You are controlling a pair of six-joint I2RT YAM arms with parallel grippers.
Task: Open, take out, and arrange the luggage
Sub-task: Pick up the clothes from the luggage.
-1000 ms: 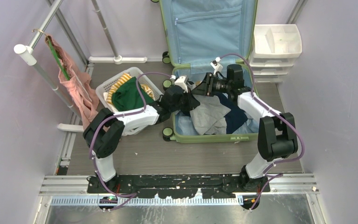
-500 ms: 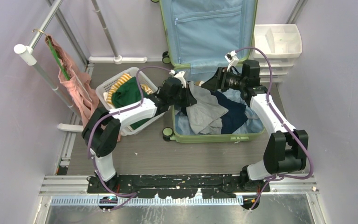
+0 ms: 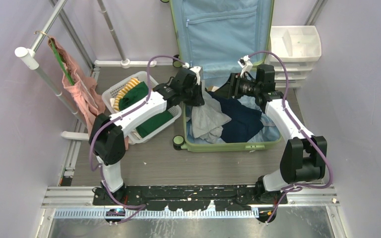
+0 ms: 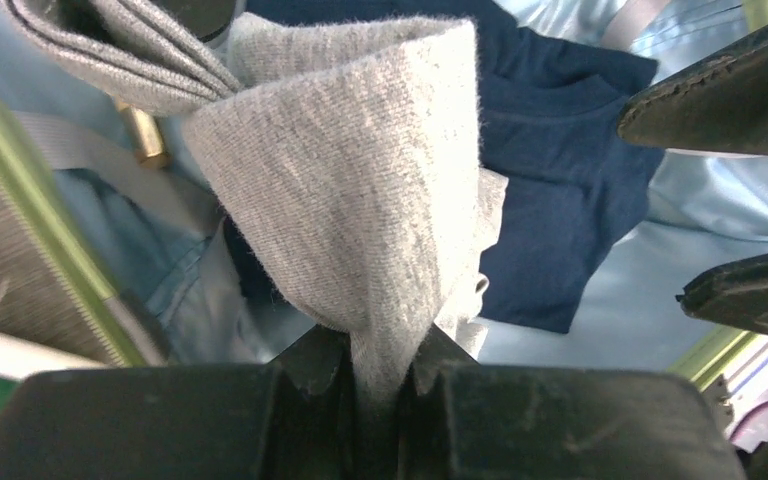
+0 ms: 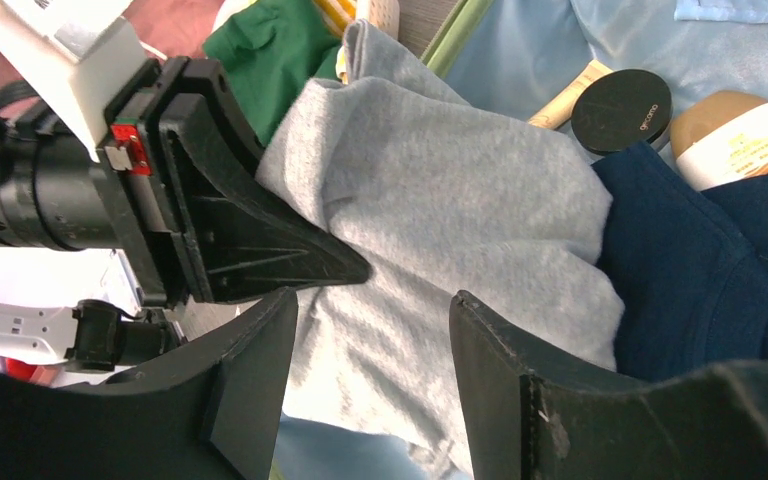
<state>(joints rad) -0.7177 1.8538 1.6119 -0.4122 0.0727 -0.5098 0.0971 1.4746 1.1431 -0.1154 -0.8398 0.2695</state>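
The luggage [image 3: 228, 147] lies open on the floor, its pale blue lid [image 3: 218, 29] upright at the back. My left gripper [image 3: 197, 95] hangs over the luggage's left rim, shut on a fold of a grey garment [image 4: 360, 200] pinched between its jaws [image 4: 380, 352]. The grey garment [image 3: 206, 119] droops into the case beside a navy garment [image 3: 240, 119]. My right gripper [image 3: 224, 91] stands open a little to the right, facing the left one. Through its gap [image 5: 370, 320] the grey garment [image 5: 460, 210] shows, untouched.
A white mesh basket [image 3: 116, 91] with green and striped clothes stands left of the case. A white drawer unit [image 3: 295, 49] sits at the back right. A pink garment [image 3: 79, 89] hangs on a rail at left. A black round lid [image 5: 620, 110] and a bottle [image 5: 740, 140] lie in the case.
My right gripper opened, let go of the grey garment and drew back to the right. My left gripper carried the garment up and toward the back left, uncovering the navy one.
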